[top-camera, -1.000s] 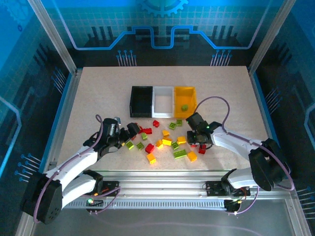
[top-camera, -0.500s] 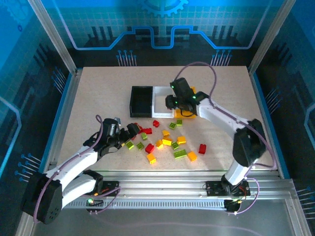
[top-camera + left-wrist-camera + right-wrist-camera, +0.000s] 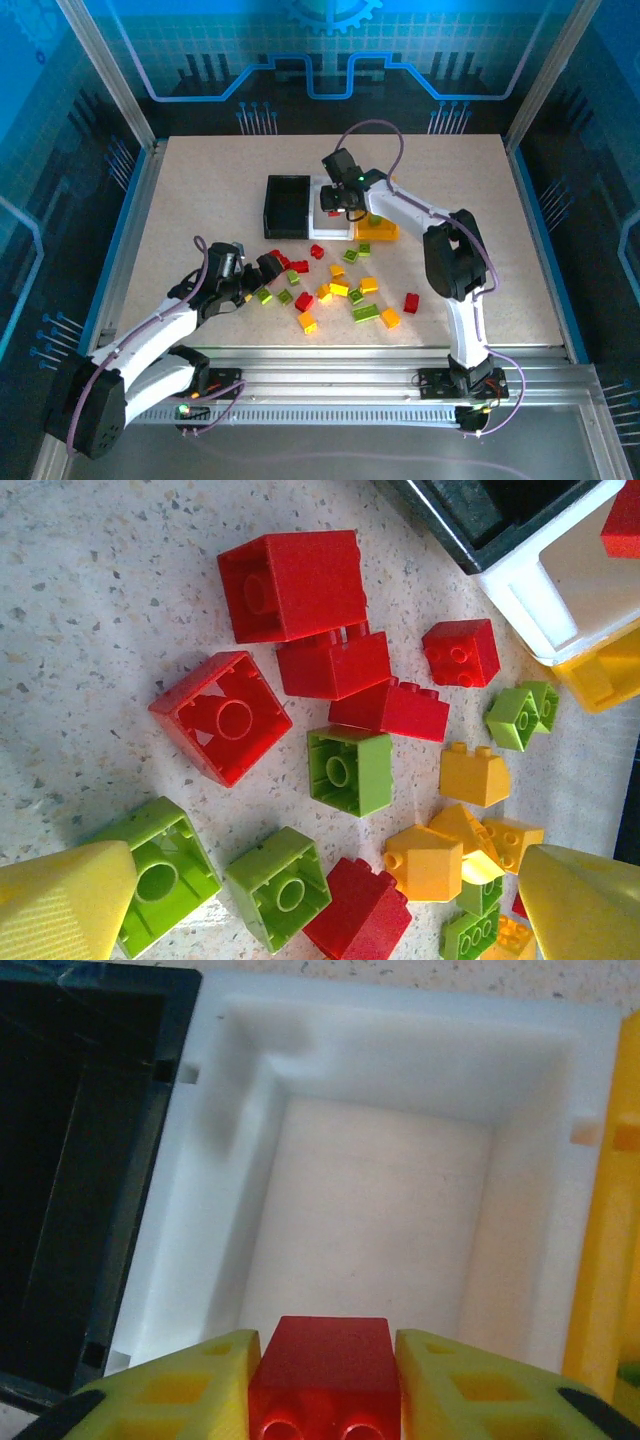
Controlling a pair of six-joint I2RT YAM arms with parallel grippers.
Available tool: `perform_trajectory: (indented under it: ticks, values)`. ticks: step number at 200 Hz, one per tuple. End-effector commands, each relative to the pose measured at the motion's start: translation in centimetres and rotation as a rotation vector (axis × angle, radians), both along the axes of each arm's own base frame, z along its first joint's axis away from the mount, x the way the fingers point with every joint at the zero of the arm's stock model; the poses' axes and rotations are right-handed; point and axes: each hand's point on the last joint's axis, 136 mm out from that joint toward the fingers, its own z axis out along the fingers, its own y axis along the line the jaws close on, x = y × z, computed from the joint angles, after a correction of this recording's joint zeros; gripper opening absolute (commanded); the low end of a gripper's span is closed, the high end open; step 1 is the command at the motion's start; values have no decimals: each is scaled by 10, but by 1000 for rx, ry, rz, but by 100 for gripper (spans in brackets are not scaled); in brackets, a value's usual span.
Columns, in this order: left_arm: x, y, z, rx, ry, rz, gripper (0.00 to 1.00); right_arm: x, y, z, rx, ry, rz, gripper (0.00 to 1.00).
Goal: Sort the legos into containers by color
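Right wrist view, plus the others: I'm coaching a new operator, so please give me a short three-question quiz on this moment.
1. What colour is the brick held in the right tool?
2. True or false: that tool hangs over the black bin.
3. The left tool is: A) shut on a green brick, B) open above loose bricks, C) inside the yellow bin.

Key
1. Red.
2. False: it hangs over the white bin.
3. B.
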Motion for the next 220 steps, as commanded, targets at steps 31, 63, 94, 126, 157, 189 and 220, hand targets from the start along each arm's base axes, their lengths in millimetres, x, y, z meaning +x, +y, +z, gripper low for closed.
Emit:
perform_trajectory:
  ticks: [31,63,94,126,157,189,220]
  values:
    - [4,-2,16,3,-38,-15,99,-8,-6,53,68,-75,8,59]
    - [4,-6,22,-15,-49,-29,99,-55,-26,65,97,-53,5,63]
    - [5,-8,23,-23,-55,-36,99,-122,-58,45,69,38,0,64]
    - [6,-11,22,-39,-54,-37,99,-195,-92,12,26,155,2,64]
    - [6,-12,20,-42,-47,-40,99,-252,-122,-19,1,263,-17,65]
    - [4,-10,12,-34,-34,-32,99,-285,-137,-42,-26,339,-21,66]
    - [4,-11,5,-30,-16,-33,99,-295,-135,-56,-35,372,2,65]
